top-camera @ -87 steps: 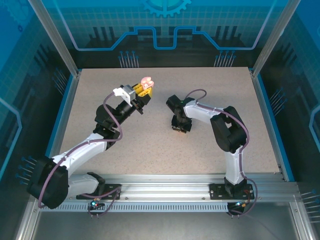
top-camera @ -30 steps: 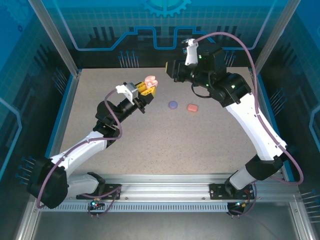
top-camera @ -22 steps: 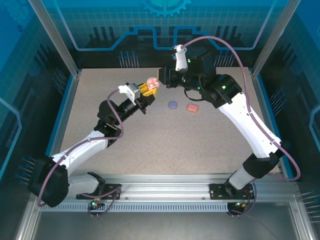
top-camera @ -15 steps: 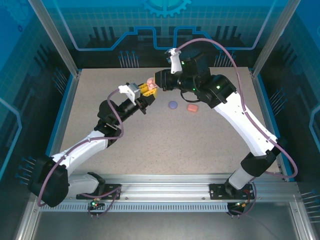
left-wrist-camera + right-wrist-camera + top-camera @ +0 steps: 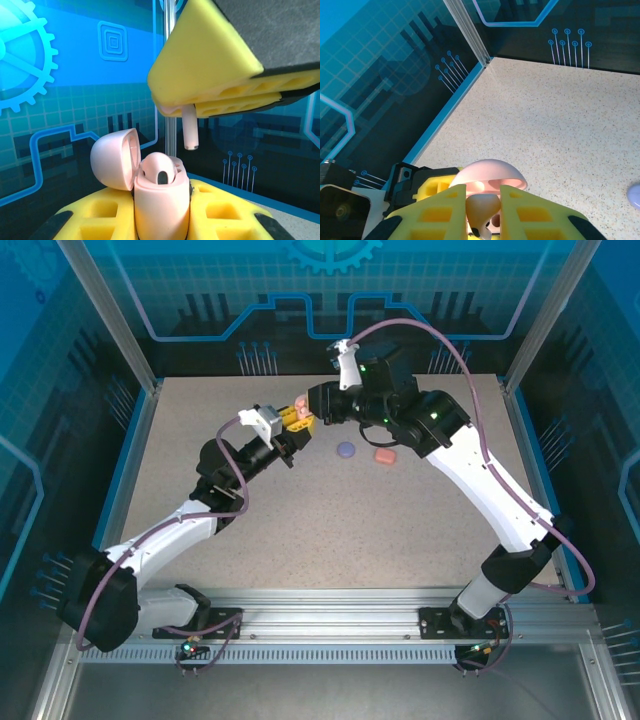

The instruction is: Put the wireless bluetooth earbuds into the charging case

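You're looking at two spare cases lying on the speckled tabletop (image 5: pixel 400 530). A purple rounded case (image 5: pixel 346 449) is sitting a little right of the pale pink clamshell charging case (image 5: pixel 161 205) and nearer the arm bases. A coral rounded case (image 5: pixel 385 455) is sitting just right of the purple one. Neither is getting in the way, since they're down on the table while the pink case is up in the air. Your left gripper (image 5: pixel 294 418) is clamping that pink case by its body, with the lid hanging open to one side. Your right gripper (image 5: pixel 482 197) is pinching a pale pink stemmed earbud (image 5: pixel 189 131) between its yellow fingers. The bud is hanging stem-down just above the pink case's open mouth, close but not touching.
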`<action>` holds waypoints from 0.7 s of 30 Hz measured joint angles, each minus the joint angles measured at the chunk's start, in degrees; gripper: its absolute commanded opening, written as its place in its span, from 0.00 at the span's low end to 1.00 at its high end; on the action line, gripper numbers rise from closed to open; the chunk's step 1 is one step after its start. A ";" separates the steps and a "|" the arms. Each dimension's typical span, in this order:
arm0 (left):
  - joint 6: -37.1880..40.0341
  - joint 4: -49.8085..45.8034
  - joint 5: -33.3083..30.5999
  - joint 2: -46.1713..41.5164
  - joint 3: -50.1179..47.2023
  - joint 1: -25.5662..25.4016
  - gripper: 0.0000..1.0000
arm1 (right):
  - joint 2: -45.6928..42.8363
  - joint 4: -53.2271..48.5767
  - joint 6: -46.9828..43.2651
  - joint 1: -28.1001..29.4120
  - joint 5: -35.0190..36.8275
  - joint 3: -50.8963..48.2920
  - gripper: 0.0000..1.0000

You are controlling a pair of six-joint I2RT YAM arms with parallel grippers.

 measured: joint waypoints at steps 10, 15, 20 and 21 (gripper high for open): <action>0.00 -0.28 0.00 0.00 0.00 0.00 0.00 | 0.28 0.24 0.35 -0.07 0.00 -1.90 0.19; 0.00 -0.26 0.00 0.00 0.00 0.00 0.00 | 0.28 0.39 0.96 -0.07 -0.02 -1.90 0.19; -0.02 -0.24 0.00 0.00 0.00 0.00 0.00 | 0.17 0.42 1.33 -0.17 -0.07 -1.90 0.18; -0.02 -0.22 0.00 0.00 0.00 0.00 0.00 | 0.09 0.42 1.36 -0.17 -0.04 -1.90 0.18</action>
